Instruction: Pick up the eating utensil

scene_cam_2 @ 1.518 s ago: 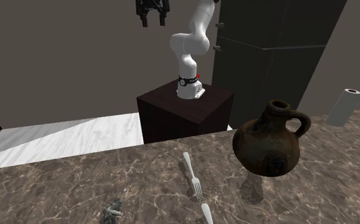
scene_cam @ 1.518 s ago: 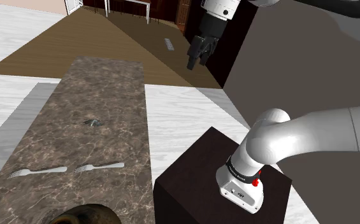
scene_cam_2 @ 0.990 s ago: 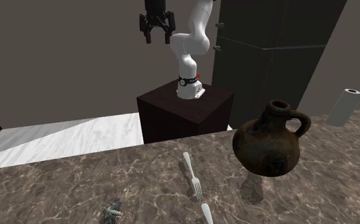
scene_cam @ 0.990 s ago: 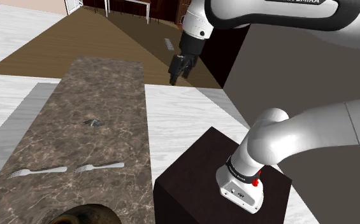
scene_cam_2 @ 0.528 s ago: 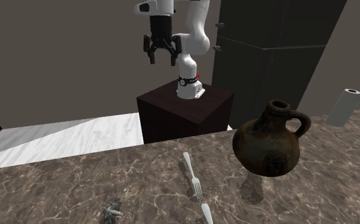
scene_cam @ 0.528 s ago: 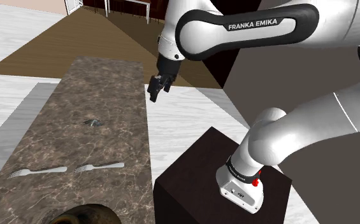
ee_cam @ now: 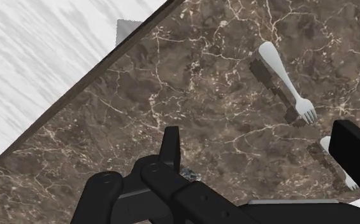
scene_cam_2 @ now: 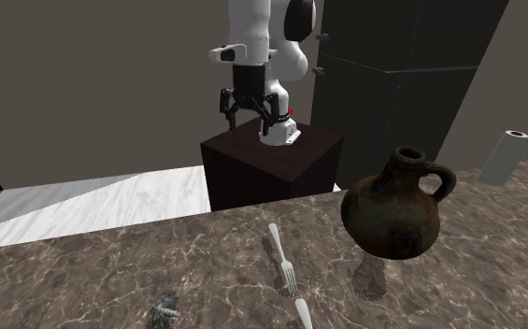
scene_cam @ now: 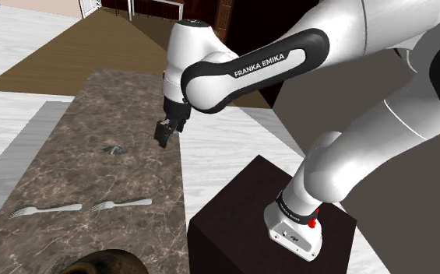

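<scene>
Two pale forks lie end to end on the brown marble counter (scene_cam: 128, 97): one fork (scene_cam: 122, 205) nearer the stand, the other fork (scene_cam: 45, 210) further toward the shoulder view's left. They also appear as the near fork (scene_cam_2: 281, 252) and the second fork (scene_cam_2: 304, 313). My black gripper (scene_cam: 163, 134) hangs open above the counter's edge, well short of the forks and holding nothing. In the wrist view the gripper (ee_cam: 261, 143) points down at the marble, with one fork (ee_cam: 287, 84) ahead of it and the other fork (ee_cam: 338, 167) partly behind a finger (ee_cam: 357, 153).
A dark brown jug (scene_cam_2: 399, 201) stands on the counter close to the forks. A small grey object (scene_cam: 114, 149) lies mid-counter. A white paper roll (scene_cam_2: 506, 156) stands at the second exterior view's right. The dark stand (scene_cam: 249, 210) sits beside the counter on pale floor.
The arm has swung down and toward the counter, bringing the gripper from high over the floor to just above the counter's edge. The fingers stayed open. The forks have not moved.
</scene>
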You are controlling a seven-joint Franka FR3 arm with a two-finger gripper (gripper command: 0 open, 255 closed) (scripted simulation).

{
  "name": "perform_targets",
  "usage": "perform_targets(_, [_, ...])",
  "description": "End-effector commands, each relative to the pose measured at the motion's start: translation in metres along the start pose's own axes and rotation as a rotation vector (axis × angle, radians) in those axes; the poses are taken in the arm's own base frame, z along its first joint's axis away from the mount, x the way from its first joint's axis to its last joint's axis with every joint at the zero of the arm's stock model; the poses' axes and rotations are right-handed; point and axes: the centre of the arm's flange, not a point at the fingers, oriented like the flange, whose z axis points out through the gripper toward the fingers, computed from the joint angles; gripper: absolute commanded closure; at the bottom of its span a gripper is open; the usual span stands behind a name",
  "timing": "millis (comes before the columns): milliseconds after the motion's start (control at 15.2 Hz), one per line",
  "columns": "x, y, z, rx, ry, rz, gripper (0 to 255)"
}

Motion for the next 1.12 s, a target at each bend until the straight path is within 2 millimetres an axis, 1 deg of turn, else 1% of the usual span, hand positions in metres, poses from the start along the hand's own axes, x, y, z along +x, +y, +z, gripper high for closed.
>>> perform_targets(0, [0.008, -0.013, 0.023, -0.005, 0.003, -0.021, 0])
perform_targets(1056, [0.075, -0.121, 0.195, -0.054, 0.016, -0.182, 0])
